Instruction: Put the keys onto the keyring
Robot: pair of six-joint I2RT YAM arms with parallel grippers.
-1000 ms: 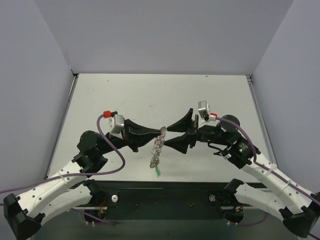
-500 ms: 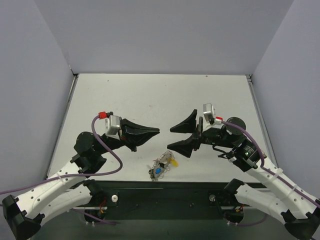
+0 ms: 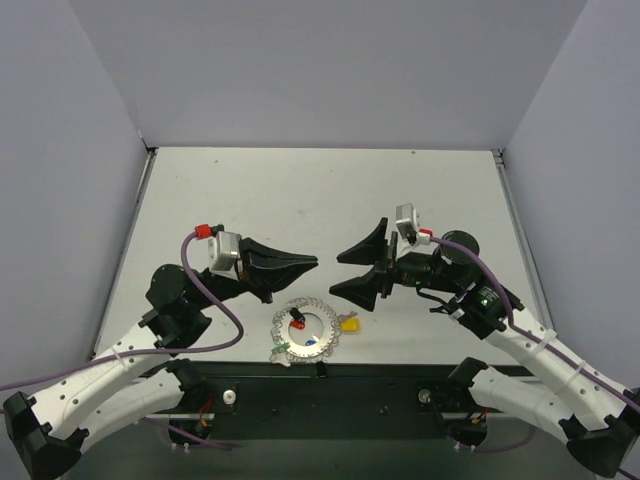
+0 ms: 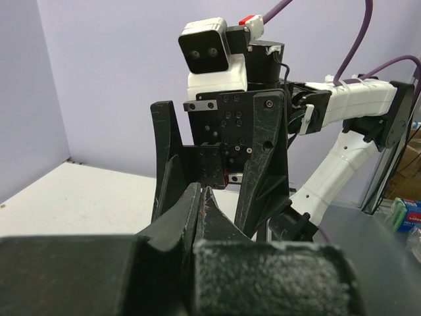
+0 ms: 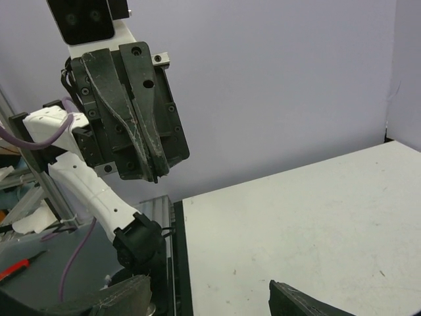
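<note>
Soft, even light fills the enclosure. The white table (image 3: 300, 190) is bright without glare, and shadows on it are faint. The keyring (image 3: 331, 325) catches pale highlights. The top view is sharp; the left wrist view goes soft along its bottom edge.

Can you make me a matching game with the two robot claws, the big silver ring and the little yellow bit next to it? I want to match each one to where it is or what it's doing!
Things:
1. black two-finger left gripper
2. black two-finger right gripper
3. large thin silver wire keyring
4. small yellow key head

Places and states:
A. lies flat on the white table, near its front edge
B. jaws wide apart, holding nothing
C. jaws pressed together, holding nothing
D. just right of the ring in the overhead view

Pairs: 1-C, 2-B, 3-A, 4-D
</note>
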